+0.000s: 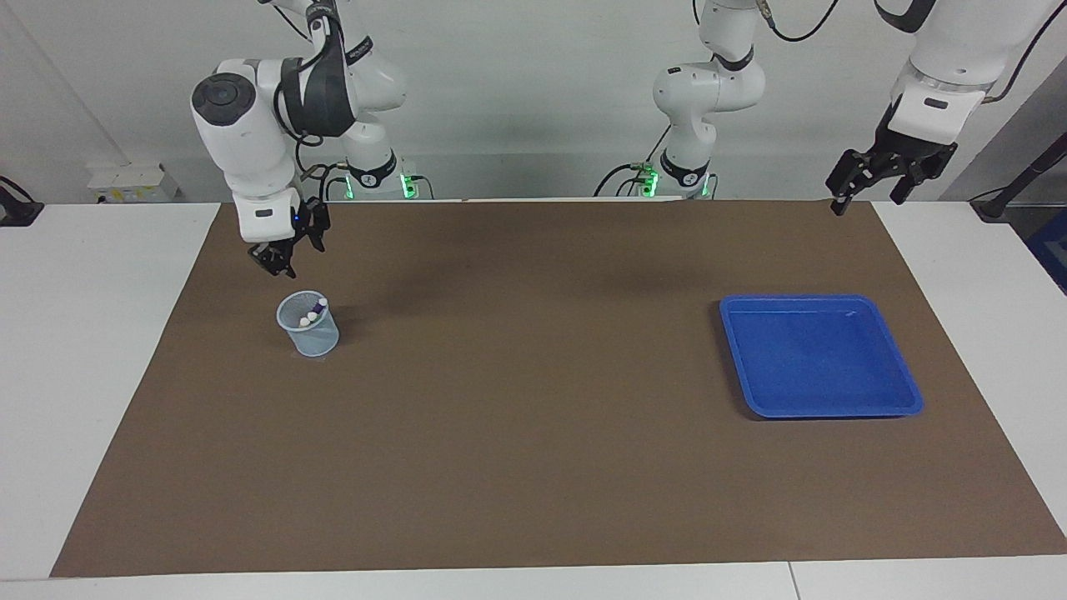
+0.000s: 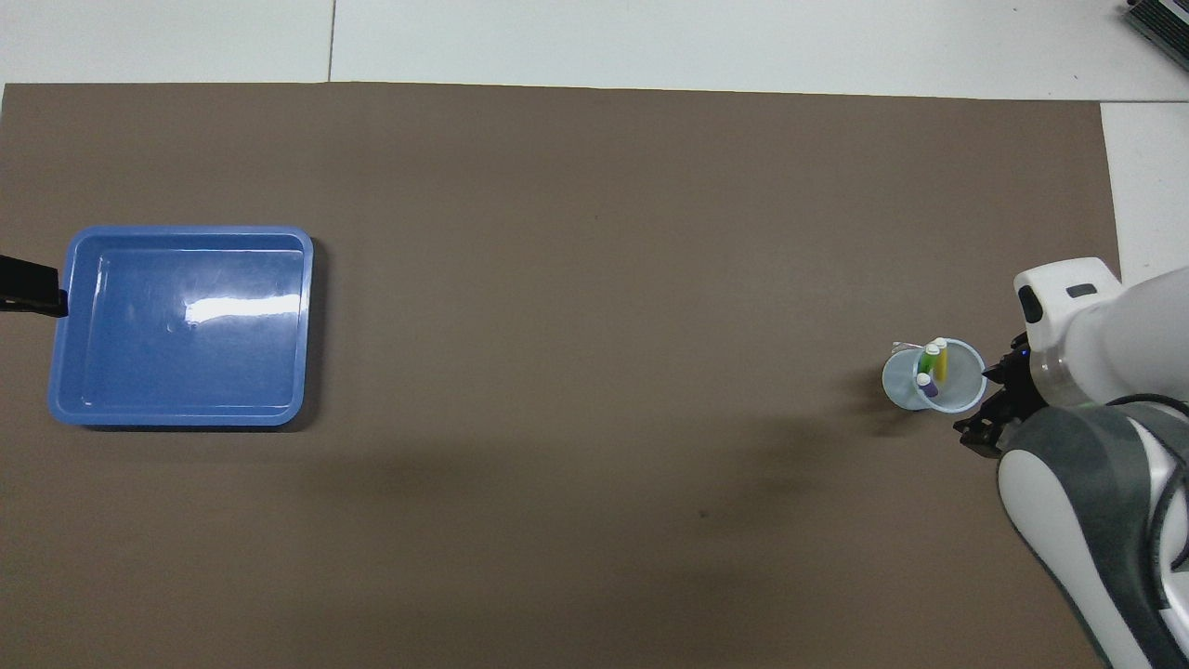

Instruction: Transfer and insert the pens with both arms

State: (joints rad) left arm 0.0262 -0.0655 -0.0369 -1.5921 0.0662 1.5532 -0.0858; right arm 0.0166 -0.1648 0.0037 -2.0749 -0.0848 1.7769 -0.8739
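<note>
Three pens stand in a pale blue translucent cup (image 1: 308, 332) (image 2: 906, 386) toward the right arm's end of the table: the yellow pen (image 2: 941, 360), the green pen (image 2: 929, 359) and the purple pen (image 1: 321, 303) (image 2: 925, 386), whitish ends up. My right gripper (image 1: 282, 265) (image 2: 986, 413) hangs open in the air just above the cup on the robots' side, holding nothing. Raised over the mat's corner at the left arm's end, my left gripper (image 1: 867, 193) is open and empty. Only its black tip (image 2: 32, 290) shows in the overhead view.
An empty blue tray (image 1: 904, 392) (image 2: 65, 409) lies on the brown mat (image 1: 533, 433) toward the left arm's end. My two white arms with green-lit bases (image 1: 688, 179) stand at the robots' edge of the table.
</note>
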